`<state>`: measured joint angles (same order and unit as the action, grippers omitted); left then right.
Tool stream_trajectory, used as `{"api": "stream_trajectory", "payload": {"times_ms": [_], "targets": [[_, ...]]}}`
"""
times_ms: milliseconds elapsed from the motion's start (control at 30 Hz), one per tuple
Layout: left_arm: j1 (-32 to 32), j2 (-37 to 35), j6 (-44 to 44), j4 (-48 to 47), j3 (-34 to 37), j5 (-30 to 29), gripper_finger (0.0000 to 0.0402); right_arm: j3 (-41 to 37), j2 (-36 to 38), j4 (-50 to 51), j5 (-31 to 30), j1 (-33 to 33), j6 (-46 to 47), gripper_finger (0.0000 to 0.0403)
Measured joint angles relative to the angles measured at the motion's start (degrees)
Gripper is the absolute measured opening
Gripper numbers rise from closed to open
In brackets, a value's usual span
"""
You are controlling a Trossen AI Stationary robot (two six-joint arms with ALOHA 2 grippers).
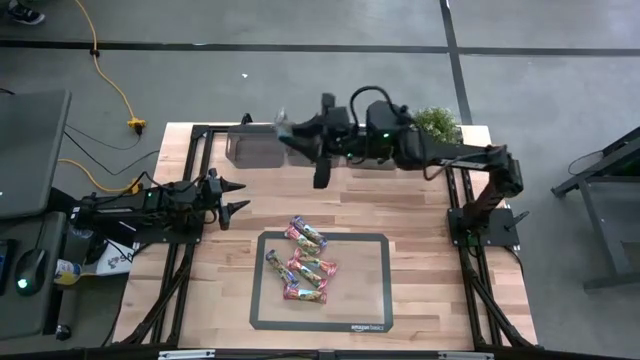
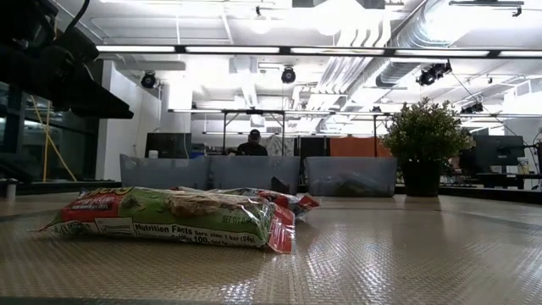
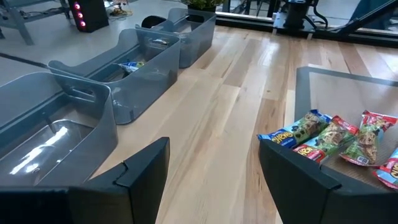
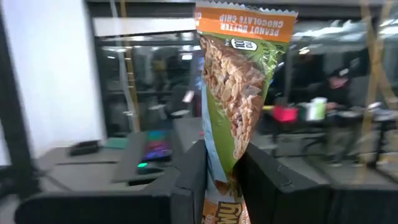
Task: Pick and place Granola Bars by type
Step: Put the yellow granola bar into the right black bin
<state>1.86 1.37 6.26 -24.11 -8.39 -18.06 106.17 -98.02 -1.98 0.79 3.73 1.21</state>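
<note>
Gripping a green-tan granola bar [image 4: 239,93] upright between its narrowed fingers, the right hand [image 4: 221,180] hangs at the far edge of the desk [image 1: 420,205], above the row of bins; the wrapper's orange end stands well clear of the fingers and reads "peanut butter chocolate chip".

Left hand [image 3: 211,174]: released, fingers spread wide, grasping nothing, low over the bare wood at the desk's left side, just left of the mat.

Containers: three grey translucent bins [image 3: 140,62] in a row along the far edge.
- Left-end bin [image 3: 56,124]: nothing seen in the part that shows.
- Middle bin: one blue-wrapped bar [image 3: 132,65] on its floor.
- Right-end bin [image 3: 196,28]: contents cannot be told.

Grey-bordered mat [image 1: 375,300], near centre of the desk: carries the remaining granola bars [image 1: 303,262] in a loose cluster on its left half, several touching or overlapping. Among them a blue-wrapped bar [image 3: 295,130] and red-ended bars [image 3: 370,137]. From desk level, a green-and-red bar [image 2: 169,219] lies flat nearest the camera.

Potted plant [image 1: 437,122]: far right corner of the desk, beside the bins.
</note>
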Motion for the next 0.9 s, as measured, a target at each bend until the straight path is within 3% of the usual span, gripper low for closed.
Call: {"api": "stream_trajectory", "payload": {"times_ms": [267, 433, 633, 733, 900], "targets": [[0.00, 0.00, 0.02, 0.00, 0.00, 0.00, 0.0243, 0.00, 2.28, 1.15, -15.68, -0.02, -9.77, 0.0073], [-0.01, 0.00, 0.02, -0.01, -0.01, 0.00, 0.0243, -0.07, 2.26, 4.23, -29.41, 0.45, -14.16, 0.0073], [0.00, 0.00, 0.01, -0.01, -0.01, 0.00, 0.0243, -0.07, 2.26, 13.85, -48.12, 3.69, -11.48, 0.0073], [-0.01, 0.00, 0.00, -0.01, 0.00, 0.00, 0.0243, -0.07, 2.26, 21.03, -51.96, 6.48, -6.80, 0.0073], [0.00, -0.02, 0.02, -0.01, -0.02, 0.00, 0.0243, -0.09, 2.23, 36.01, -50.76, 12.70, 7.63, 0.0073]]}}
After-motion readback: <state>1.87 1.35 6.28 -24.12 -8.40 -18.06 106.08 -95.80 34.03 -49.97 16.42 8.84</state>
